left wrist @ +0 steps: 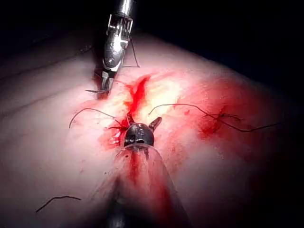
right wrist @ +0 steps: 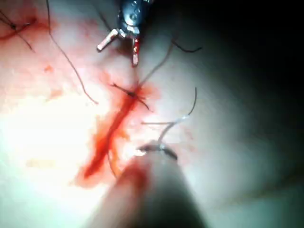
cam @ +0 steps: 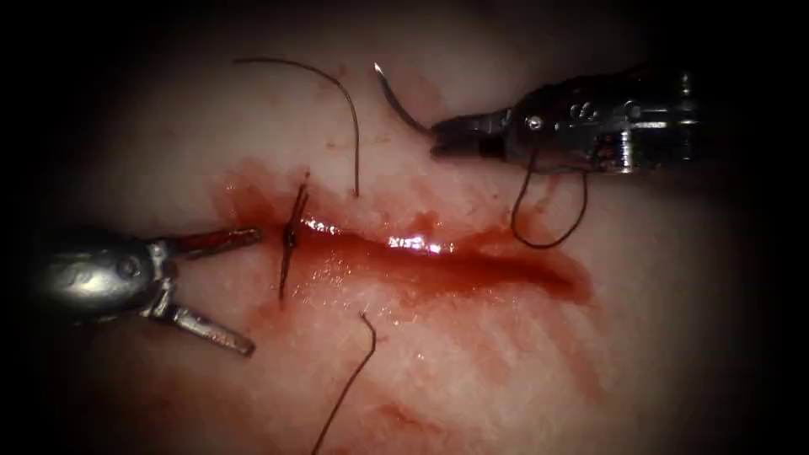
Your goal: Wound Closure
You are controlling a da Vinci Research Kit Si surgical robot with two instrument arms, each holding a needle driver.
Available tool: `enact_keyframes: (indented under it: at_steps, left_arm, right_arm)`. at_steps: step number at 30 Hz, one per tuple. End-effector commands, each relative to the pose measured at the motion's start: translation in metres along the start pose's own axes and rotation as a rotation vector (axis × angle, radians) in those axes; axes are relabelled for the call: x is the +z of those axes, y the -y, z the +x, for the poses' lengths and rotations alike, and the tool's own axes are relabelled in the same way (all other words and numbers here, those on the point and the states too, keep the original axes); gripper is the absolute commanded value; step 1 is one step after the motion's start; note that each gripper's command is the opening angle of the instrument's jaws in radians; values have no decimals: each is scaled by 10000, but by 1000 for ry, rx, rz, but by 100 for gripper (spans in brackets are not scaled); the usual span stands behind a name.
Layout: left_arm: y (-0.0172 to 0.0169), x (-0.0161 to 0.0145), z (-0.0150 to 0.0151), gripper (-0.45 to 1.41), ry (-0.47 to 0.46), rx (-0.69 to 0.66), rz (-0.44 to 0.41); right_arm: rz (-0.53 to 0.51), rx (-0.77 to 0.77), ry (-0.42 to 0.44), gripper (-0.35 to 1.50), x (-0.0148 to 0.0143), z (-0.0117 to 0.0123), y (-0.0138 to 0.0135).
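The cut (cam: 438, 257) runs across the tissue (cam: 472, 379), wet with red fluid. One tied stitch (cam: 289, 237) crosses its left end. My right tool (cam: 435, 139), above the cut's right half, is shut on the curved needle (cam: 396, 103) near its tail. The needle's point rises up and left, clear of the tissue. Thread (cam: 543, 243) hangs from that tool in a loop down to the cut's right end. My left tool (cam: 253, 291) sits just left of the stitch, jaws open and holding nothing. The left wrist view shows those open jaws (left wrist: 143, 118) by the cut, and the right tool (left wrist: 105, 88) beyond.
A loose thread end (cam: 341, 93) arcs above the cut down to its upper edge. Another thread end (cam: 350, 383) trails toward the lower edge of the endoscope view. Red fluid (cam: 539, 337) streaks the tissue below the cut. In the right wrist view the left tool (right wrist: 118, 54) lies past the stitch (right wrist: 130, 94).
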Motion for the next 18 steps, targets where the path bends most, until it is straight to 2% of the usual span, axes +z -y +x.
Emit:
enact_keyframes:
  at_steps: [1, 4, 5, 10, 12, 13, 14, 15, 18]
  left_arm:
    - [-1, 8, -3, 73, -1, 0, -2]
    - [-1, 9, -3, 71, -1, 0, -2]
    - [-1, 9, -2, 71, -1, 0, -2]
    - [-2, 9, -2, 71, -1, 1, -3]
    - [-2, 9, -2, 71, -3, 1, -7]
    - [-2, 9, -2, 71, -3, 1, -7]
    - [-2, 9, -2, 71, -3, 1, -7]
    - [-3, 10, -1, 71, -4, 1, -10]
    - [-3, 11, 0, 71, -6, 1, -16]
  right_arm:
    - [-15, 1, 11, -35, -9, -16, -9]
    - [-23, -9, 16, -35, -12, -26, -12]
    - [-24, -5, 26, -35, -7, -36, -12]
    - [-39, 7, 57, -35, 24, -51, -9]
    - [-46, 18, 64, 19, 27, -52, -11]
    - [-73, 40, 57, 69, 20, -52, -13]
    - [-73, 40, 57, 69, 20, -52, -13]
    - [-126, 52, 64, 96, 10, -51, -15]
    - [-166, 82, 58, 106, -5, -47, -20]
